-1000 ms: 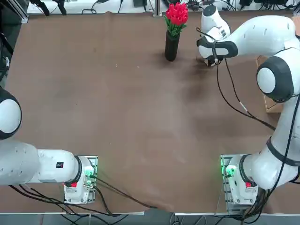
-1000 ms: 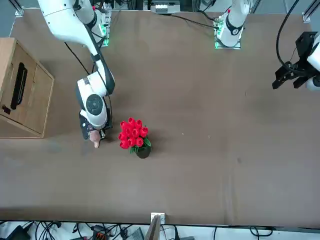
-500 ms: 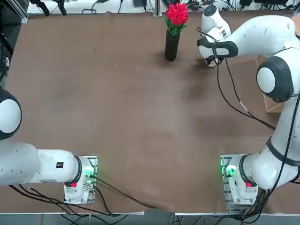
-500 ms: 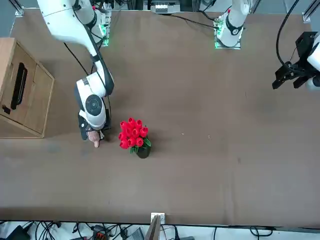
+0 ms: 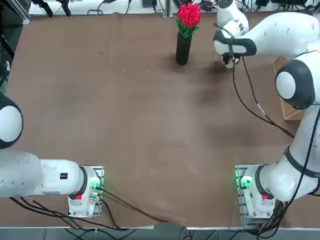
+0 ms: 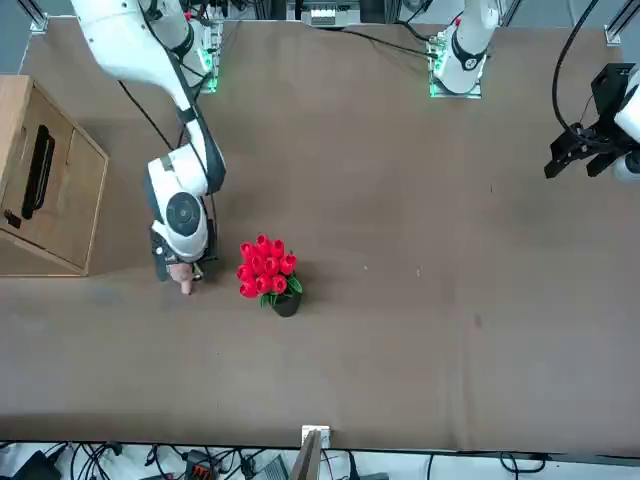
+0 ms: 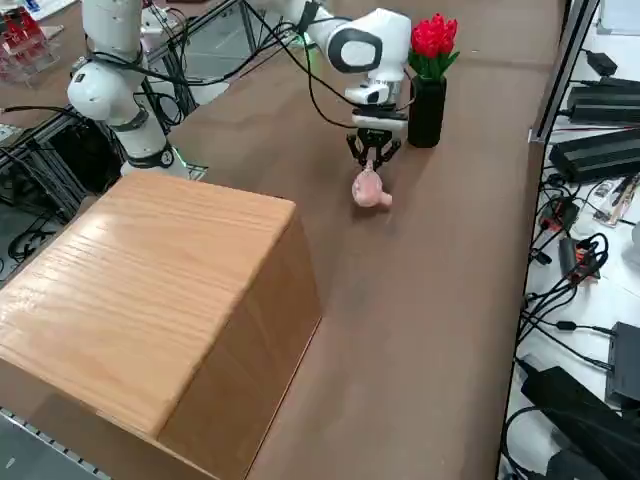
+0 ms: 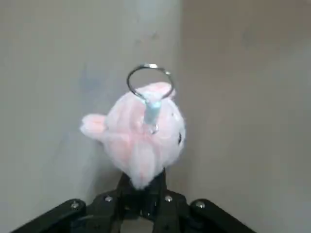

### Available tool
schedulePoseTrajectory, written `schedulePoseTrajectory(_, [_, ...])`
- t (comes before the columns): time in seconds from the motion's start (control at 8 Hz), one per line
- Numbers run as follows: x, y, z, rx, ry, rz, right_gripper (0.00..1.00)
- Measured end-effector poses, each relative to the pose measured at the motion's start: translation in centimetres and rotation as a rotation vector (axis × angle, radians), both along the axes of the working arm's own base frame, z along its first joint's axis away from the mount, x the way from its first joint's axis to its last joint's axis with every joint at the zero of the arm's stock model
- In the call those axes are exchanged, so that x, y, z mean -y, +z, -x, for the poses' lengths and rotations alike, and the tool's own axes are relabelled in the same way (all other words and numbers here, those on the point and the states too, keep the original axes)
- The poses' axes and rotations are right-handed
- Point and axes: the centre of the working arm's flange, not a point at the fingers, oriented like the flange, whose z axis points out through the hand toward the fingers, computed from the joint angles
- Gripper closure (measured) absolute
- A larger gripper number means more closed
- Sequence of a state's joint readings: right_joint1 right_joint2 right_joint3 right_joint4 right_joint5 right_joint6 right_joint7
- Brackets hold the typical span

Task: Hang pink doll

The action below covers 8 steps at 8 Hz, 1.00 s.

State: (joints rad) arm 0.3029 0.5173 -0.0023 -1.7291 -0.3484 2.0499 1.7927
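Because only a small tuft of the pink doll [image 8: 142, 131] is pinched by the right gripper [image 8: 144, 180], it could be dropped.

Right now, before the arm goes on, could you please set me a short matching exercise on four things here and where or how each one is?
Things:
1. pink doll
2. right hand
3. red tulips
4. wooden box

Places and states:
A. standing in a black vase
B. fitted with a black handle on one face
C. gripped, with a metal ring attached
D. shut on the plush figure

Right pairs: 1-C, 2-D, 3-A, 4-B
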Motion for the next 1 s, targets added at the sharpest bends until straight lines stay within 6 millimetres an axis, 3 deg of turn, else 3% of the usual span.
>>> schedulePoseTrajectory(0.25, [5.4,7.9,-1.6,0.012,-0.153,-0.012,0.96])
schedulePoseTrajectory(0.5, [13.6,14.3,-2.5,0.027,-0.317,-0.048,0.96])
schedulePoseTrajectory(0.75, [20.3,17.9,-2.2,0.032,-0.400,-0.131,0.96])
schedulePoseTrajectory(1.0, [25.2,20.5,-0.9,0.018,-0.393,-0.288,0.96])
